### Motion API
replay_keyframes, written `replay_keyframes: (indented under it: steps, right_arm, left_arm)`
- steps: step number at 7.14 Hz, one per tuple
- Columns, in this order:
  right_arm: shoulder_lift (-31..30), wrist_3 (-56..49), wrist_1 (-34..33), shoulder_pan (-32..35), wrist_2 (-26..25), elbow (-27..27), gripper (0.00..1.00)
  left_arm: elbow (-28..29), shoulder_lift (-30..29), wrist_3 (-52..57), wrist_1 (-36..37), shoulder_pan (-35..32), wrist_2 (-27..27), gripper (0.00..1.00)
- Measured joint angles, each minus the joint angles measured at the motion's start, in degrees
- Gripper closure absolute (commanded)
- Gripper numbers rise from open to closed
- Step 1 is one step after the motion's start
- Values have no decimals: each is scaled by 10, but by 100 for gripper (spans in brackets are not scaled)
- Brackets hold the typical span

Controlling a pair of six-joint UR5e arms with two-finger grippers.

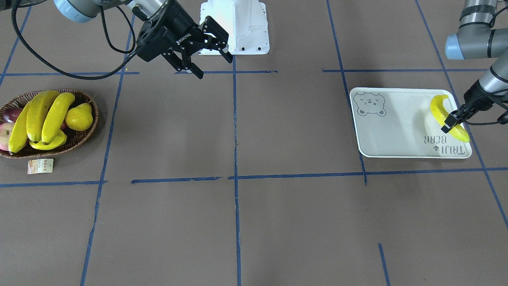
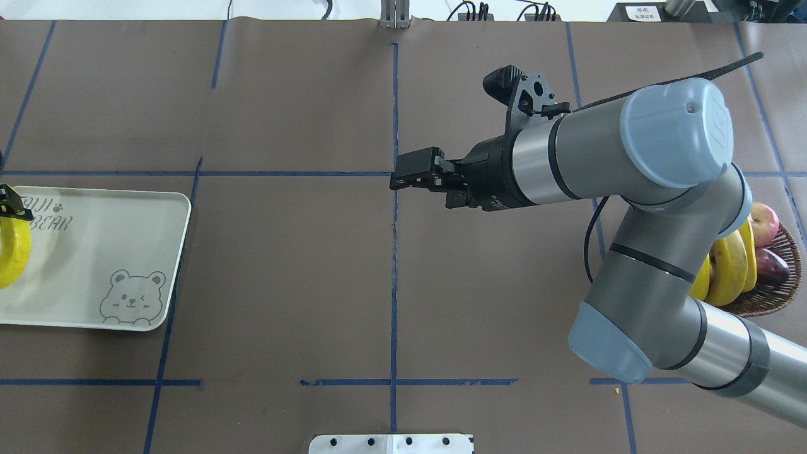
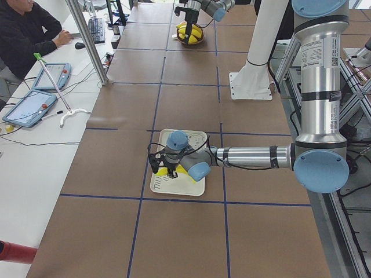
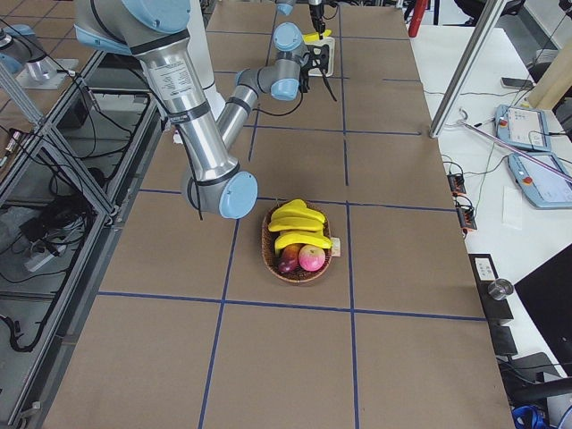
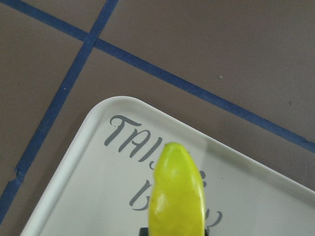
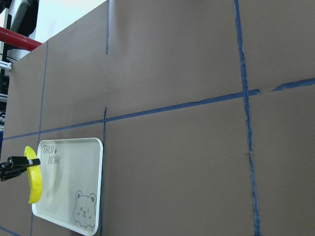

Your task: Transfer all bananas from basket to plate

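My left gripper (image 1: pixel 451 122) is shut on one yellow banana (image 1: pixel 441 113) and holds it just above the white bear-print plate (image 1: pixel 391 131), at the end with the lettering. The left wrist view shows the banana's tip (image 5: pixel 178 196) over the plate (image 5: pixel 88 187). More bananas (image 1: pixel 39 115) lie heaped in the brown wicker basket (image 1: pixel 81 139) at the other end of the table. My right gripper (image 1: pixel 212 65) is open and empty, in the air near the table's middle (image 2: pixel 406 178), far from the basket (image 2: pixel 778 296).
A yellow pear (image 1: pixel 79 116), a red apple (image 1: pixel 4 135) and a dark plum (image 1: pixel 12 114) share the basket. A paper tag (image 1: pixel 39 166) lies in front of it. A white stand is at the table's back edge. Blue tape lines cross the brown table.
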Motion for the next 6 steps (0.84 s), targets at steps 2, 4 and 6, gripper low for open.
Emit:
replay_keyframes:
  steps: [2, 4, 6]
  right_arm:
    - [-6, -1, 1, 4, 0, 0, 1]
    - [-37, -6, -1, 23, 9, 9, 1]
    - [-118, -52, -3, 74, 42, 36, 1]
  left_arm:
    - [4, -2, 5, -2, 0, 5, 0]
    - [-9, -3, 6, -1, -2, -1, 0]
    - [-41, -4, 6, 4, -21, -49, 0]
